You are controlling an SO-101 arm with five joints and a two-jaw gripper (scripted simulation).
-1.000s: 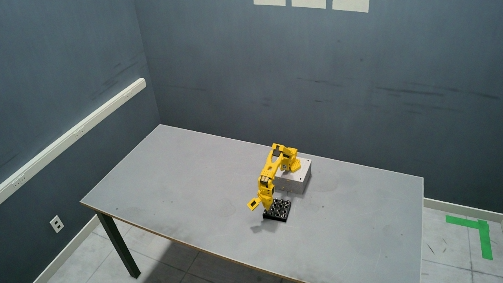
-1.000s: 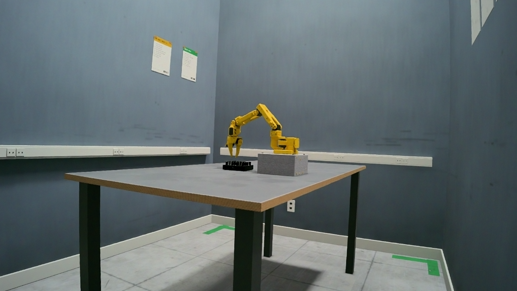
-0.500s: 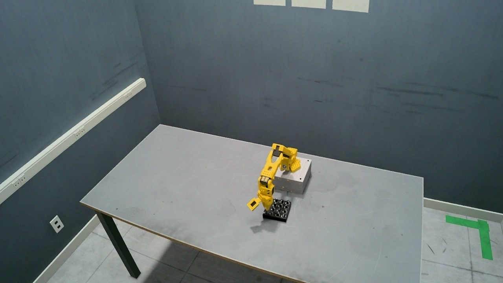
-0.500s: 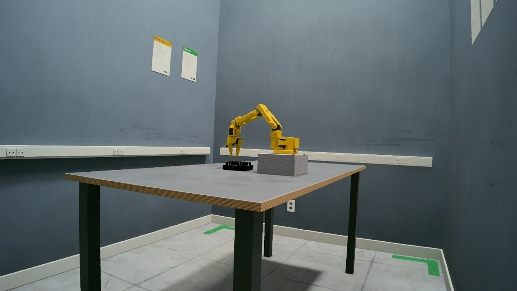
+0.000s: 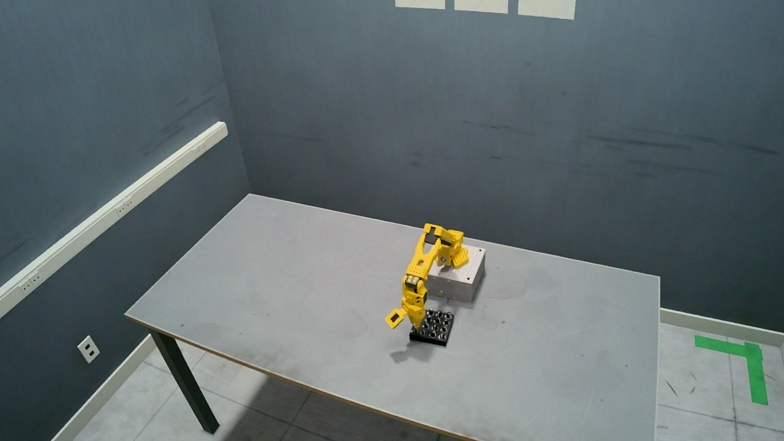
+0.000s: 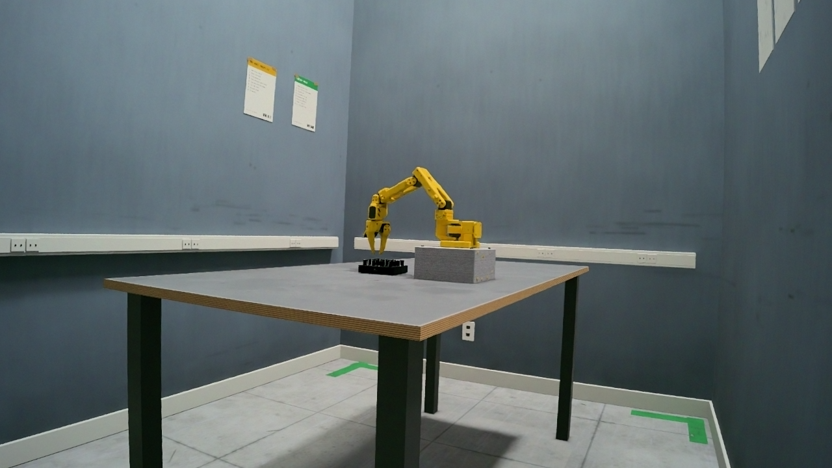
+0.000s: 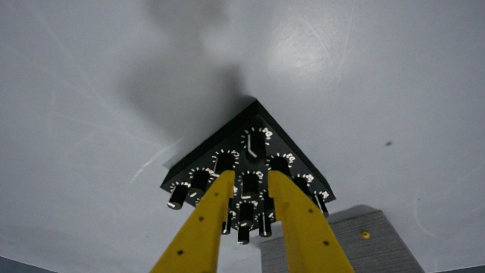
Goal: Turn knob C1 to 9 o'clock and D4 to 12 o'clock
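Top cam: you look down from high & far at the table (image 5: 274,285). Exterior cam: low, far off, near table-edge height. Wrist cam: close, aimed down past its fingers. All 3 share the knob box (image 7: 248,167).
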